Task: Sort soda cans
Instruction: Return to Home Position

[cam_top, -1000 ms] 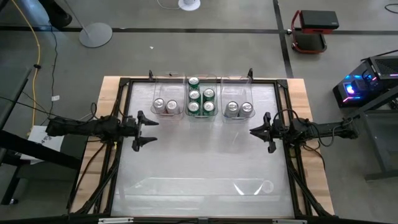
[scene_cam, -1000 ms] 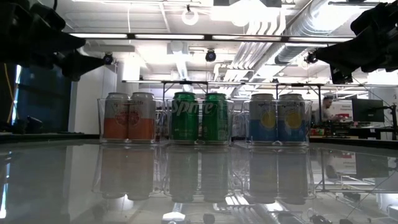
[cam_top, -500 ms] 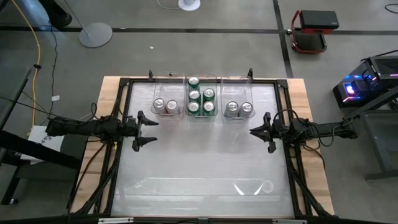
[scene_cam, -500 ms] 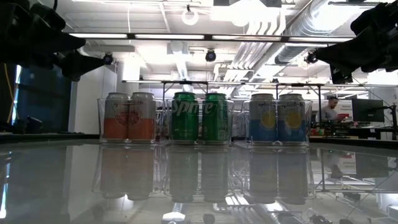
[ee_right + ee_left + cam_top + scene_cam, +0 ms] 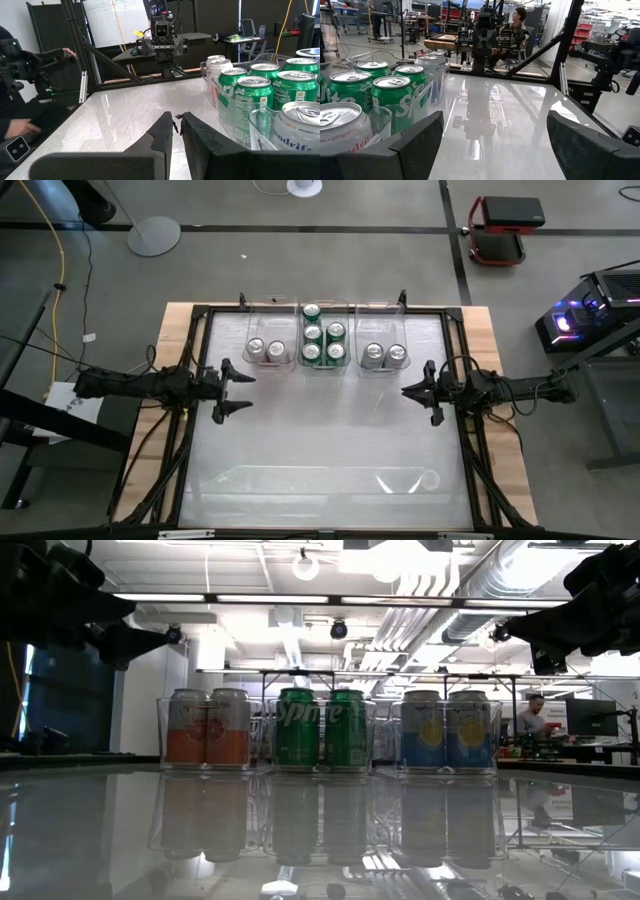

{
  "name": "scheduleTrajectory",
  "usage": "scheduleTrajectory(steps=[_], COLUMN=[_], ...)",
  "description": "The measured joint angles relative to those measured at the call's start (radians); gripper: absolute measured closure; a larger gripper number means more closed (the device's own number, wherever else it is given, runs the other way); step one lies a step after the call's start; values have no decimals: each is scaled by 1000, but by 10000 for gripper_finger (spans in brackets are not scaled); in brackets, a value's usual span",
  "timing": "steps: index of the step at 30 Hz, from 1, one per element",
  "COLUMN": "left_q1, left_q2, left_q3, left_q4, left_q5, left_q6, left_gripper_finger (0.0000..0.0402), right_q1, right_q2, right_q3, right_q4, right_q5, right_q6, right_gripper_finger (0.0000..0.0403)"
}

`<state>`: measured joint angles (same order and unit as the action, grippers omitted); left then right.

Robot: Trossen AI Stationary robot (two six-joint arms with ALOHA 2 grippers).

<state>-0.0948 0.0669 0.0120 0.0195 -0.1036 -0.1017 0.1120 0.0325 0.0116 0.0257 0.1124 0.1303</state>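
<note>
Currently all the soda cans [image 5: 312,332] stand upright inside three clear bins, set side by side along the far edge of the surface [image 5: 320,450].

- Left bin [image 5: 268,320]: two orange-and-white cans [image 5: 208,727], touching each other.
- Middle bin [image 5: 340,308]: green cans [image 5: 320,727], packed close in rows.
- Right bin [image 5: 383,320]: two blue-and-yellow cans [image 5: 447,730], touching each other.

Left gripper [image 5: 238,392]: raised over the left side of the surface, just nearer than the left bin and apart from it, pointing inward. Jaws wide, holding nothing.

Right gripper [image 5: 408,390]: raised over the right side, opposite the left one, near the right bin but not touching it. Jaws narrow, tips almost meeting, holding nothing.

A person [image 5: 535,716] sits in the room beyond the surface.
</note>
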Motion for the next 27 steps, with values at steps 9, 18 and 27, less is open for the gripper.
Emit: scheduleTrajectory(steps=[9, 18, 27], left_q1=[10, 10, 10], left_q2=[-26, -26, -26], left_q3=[0, 0, 0], left_q4=[0, 0, 0], left_q5=[-1, -1, -1], left_q6=[0, 0, 0], left_gripper_finger=[71, 71, 71], right_q1=[0, 0, 0], right_q2=[0, 0, 0], right_q3=[0, 0, 0], right_q4=[0, 0, 0], right_q5=[0, 0, 0], right_q6=[0, 0, 0], right_gripper_finger=[366, 366, 366])
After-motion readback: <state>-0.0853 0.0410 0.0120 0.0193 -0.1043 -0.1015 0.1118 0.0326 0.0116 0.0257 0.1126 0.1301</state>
